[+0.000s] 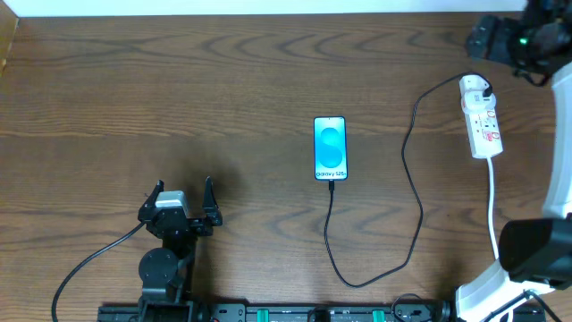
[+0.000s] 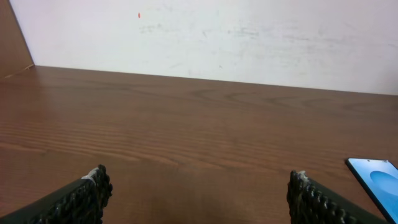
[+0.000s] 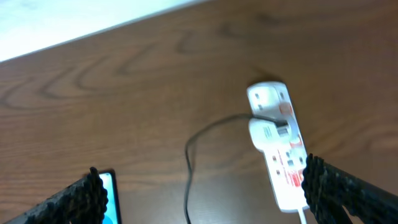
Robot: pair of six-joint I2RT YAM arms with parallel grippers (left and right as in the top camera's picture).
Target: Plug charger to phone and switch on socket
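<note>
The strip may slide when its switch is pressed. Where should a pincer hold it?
Probably take the power strip across its narrow width near the middle, from above: it lies flat with long sides free, while the adapter fills the far end.

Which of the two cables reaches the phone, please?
The thin black charger cable, ending at the phone; the thicker white cord only leaves the power strip.
</note>
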